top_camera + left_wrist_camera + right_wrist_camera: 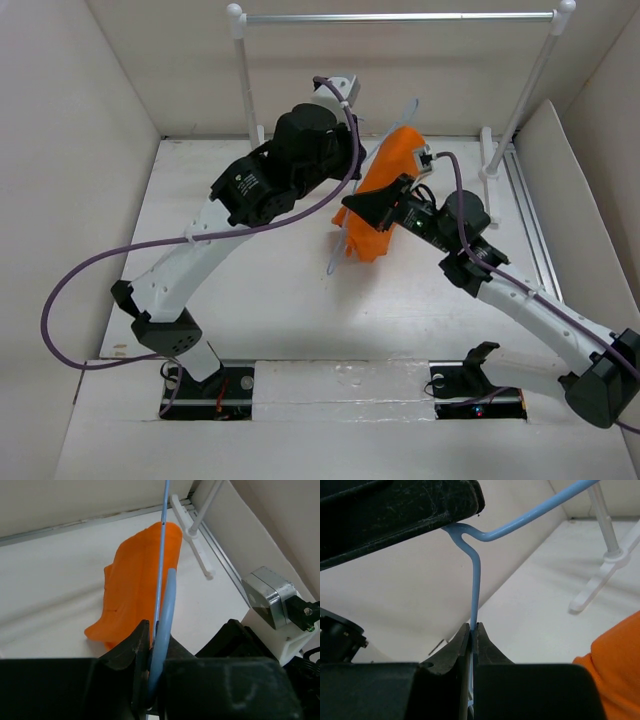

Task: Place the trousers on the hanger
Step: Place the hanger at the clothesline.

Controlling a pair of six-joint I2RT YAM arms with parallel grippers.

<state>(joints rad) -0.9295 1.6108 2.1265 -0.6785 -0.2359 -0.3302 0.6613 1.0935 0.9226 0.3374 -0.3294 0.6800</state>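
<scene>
Only the right arm holds the hanger (474, 580): the right gripper (472, 630) pinches its upright wire, and the left gripper (152, 632) is opening around another strand. Just beyond the left gripper, the trousers (137, 575) stretch away lengthwise behind that wire, over the table (50, 590), to the right gripper's lower right.

No text, label, brand or number can be read in any of the views. On the black joint of the left arm (245, 185) there is a small pale mark, but it is too small to read.
</scene>
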